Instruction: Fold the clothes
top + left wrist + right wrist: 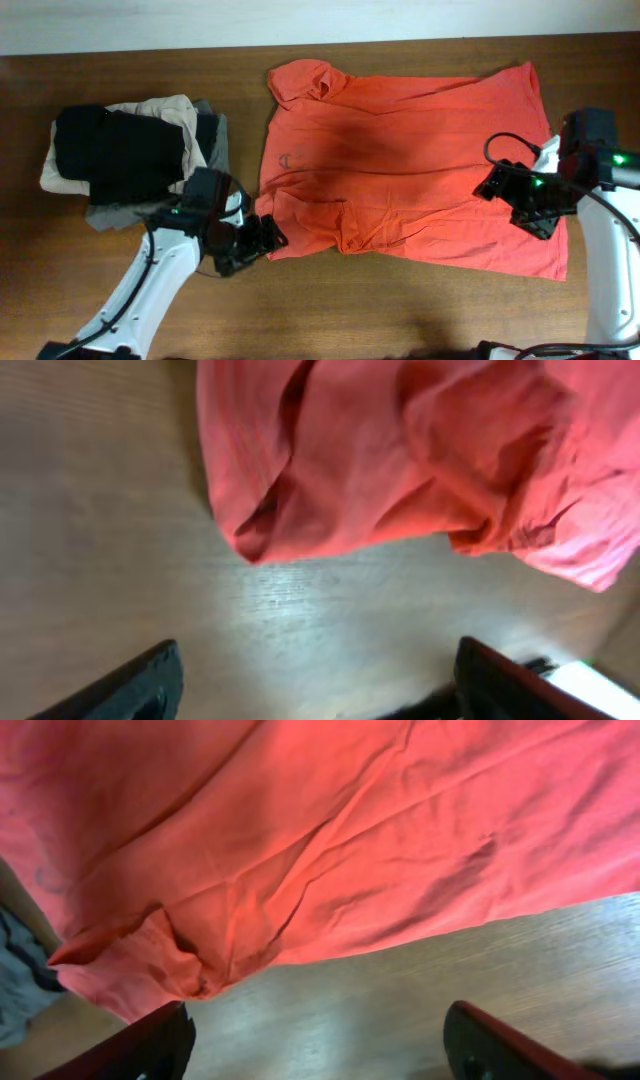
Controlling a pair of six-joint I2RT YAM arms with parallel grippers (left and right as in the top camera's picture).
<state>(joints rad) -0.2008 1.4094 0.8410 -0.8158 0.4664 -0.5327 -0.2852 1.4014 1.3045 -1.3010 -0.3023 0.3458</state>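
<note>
While T-shirt lies spread out at centre of table, left gripper fingers stand wide apart, empty, over bare wood beside shirt corner at 7 o'clock. Right gripper fingers equally wide, holding nothing, at shirt edge, 3 o'clock. Count: one T-shirt, two arms, three folded garments piled at 9 o'clock. Left arm slants in from 7 o'clock, right arm from 4 o'clock.

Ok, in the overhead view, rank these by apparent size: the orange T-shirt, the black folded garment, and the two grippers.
1. the orange T-shirt, by far the largest.
2. the black folded garment.
3. the left gripper and the right gripper: about alike, and nearer the camera than the cloth, so not ranked against each other.
</note>
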